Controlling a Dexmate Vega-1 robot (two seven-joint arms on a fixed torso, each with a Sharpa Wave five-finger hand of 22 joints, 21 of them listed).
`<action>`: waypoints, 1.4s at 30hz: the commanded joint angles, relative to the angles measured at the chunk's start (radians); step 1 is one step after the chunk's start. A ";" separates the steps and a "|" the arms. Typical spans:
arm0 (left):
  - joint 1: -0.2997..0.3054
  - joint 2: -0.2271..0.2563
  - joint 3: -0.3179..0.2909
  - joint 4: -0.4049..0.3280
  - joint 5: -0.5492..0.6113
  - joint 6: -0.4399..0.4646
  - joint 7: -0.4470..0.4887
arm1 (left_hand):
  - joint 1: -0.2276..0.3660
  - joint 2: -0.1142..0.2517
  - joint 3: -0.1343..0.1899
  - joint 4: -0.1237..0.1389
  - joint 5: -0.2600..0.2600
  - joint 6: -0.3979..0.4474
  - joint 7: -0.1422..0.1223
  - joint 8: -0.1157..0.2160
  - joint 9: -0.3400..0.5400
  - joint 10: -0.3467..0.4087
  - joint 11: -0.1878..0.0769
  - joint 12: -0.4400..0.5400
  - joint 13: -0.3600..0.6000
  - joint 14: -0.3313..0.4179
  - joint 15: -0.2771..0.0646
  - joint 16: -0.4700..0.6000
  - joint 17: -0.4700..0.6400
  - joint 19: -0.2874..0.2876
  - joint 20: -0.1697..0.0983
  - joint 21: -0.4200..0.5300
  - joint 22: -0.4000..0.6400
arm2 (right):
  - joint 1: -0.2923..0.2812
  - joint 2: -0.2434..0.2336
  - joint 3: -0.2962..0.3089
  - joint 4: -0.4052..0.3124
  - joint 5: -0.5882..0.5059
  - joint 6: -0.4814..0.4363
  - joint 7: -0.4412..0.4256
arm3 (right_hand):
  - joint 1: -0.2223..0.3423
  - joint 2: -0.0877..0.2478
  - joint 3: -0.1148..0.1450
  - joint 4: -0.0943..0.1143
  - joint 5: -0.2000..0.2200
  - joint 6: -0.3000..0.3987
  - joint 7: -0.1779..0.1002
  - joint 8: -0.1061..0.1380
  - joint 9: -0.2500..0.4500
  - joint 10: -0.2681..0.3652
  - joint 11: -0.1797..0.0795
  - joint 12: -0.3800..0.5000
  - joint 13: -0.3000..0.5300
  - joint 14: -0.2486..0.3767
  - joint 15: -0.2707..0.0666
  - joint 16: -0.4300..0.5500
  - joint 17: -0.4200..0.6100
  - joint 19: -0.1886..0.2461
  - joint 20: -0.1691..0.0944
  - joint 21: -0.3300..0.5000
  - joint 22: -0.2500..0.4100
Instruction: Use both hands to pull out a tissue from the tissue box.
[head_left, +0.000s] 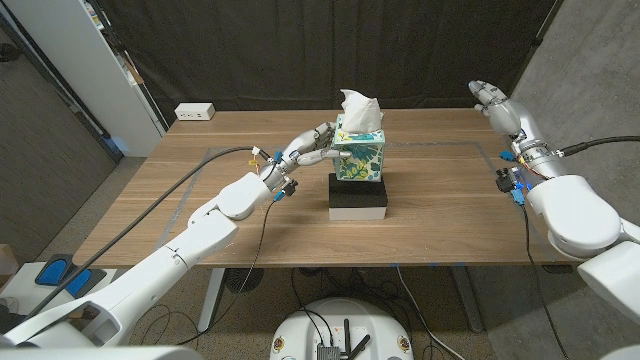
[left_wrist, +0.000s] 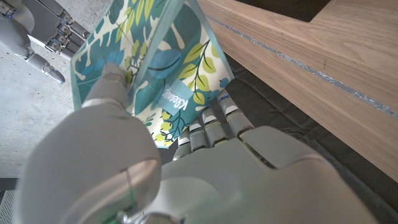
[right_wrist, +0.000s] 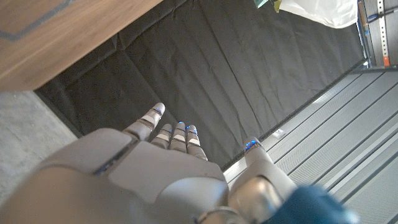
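The tissue (head_left: 360, 108) stood up in a white, crumpled tuft from the top of the tissue box (head_left: 360, 155), just above the middle of the head view. It looked thin, soft and nearly weightless, likely to tear if snatched, so the place to take it was probably low on the tuft, near the slot, pulling straight up. The box was a leaf-patterned cardboard cube, light enough to lift along with the sheet unless it was held down. The left hand held it in the air above a black-and-white block (head_left: 359, 196) in the centre of the worktop (head_left: 450, 215).

The left hand (head_left: 312, 146) was at the box's left side, thumb on one face and fingers on another in the left wrist view, grasping it as a brace.

The right hand (head_left: 497, 103) hung in the upper right of the frame, well apart from the box, fingers loosely spread and holding nothing. It seemed the one meant to pinch the tuft.

A white power strip (head_left: 195, 111) lay at the worktop's upper left edge.
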 joint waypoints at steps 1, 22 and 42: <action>-0.004 -0.004 0.004 0.003 0.000 0.005 -0.001 | 0.003 0.012 0.010 -0.001 0.005 0.005 -0.007 0.008 0.001 0.003 0.001 -0.001 0.004 -0.006 -0.016 0.002 0.001 -0.001 -0.002 0.004 0.004 | 0.023 0.014 -0.101 -0.013 -0.292 -0.040 -0.065 | 0.026 0.085 0.025 0.004 0.010 0.029 -0.012 0.013 0.003 0.030 -0.010 0.011 0.002 0.015 -0.024 0.014 0.000 0.021 -0.010 0.008 0.003; -0.019 -0.007 0.008 0.006 0.007 0.017 -0.001 | 0.001 0.013 0.012 -0.001 0.006 0.005 -0.007 0.013 0.001 0.004 -0.001 -0.003 0.008 -0.007 -0.014 0.001 0.001 -0.001 -0.001 0.005 0.004 | 0.047 0.041 -0.204 -0.021 -0.583 -0.135 -0.075 | 0.066 0.078 0.056 -0.019 0.005 0.077 -0.039 0.019 0.003 0.073 -0.027 0.016 0.002 0.058 -0.024 0.023 -0.007 0.049 0.000 0.013 0.003; -0.053 -0.022 0.021 0.055 -0.010 0.008 -0.031 | -0.003 0.012 0.015 0.000 0.006 0.001 -0.009 0.017 0.001 0.003 0.000 -0.006 0.012 -0.007 -0.015 0.001 0.001 -0.002 -0.002 0.006 0.004 | 0.091 0.064 -0.288 -0.003 -0.697 -0.171 -0.085 | 0.093 0.068 0.071 -0.041 -0.007 0.085 -0.054 0.011 0.005 0.080 -0.040 0.009 0.003 0.078 -0.022 0.027 -0.006 0.067 0.034 0.015 0.005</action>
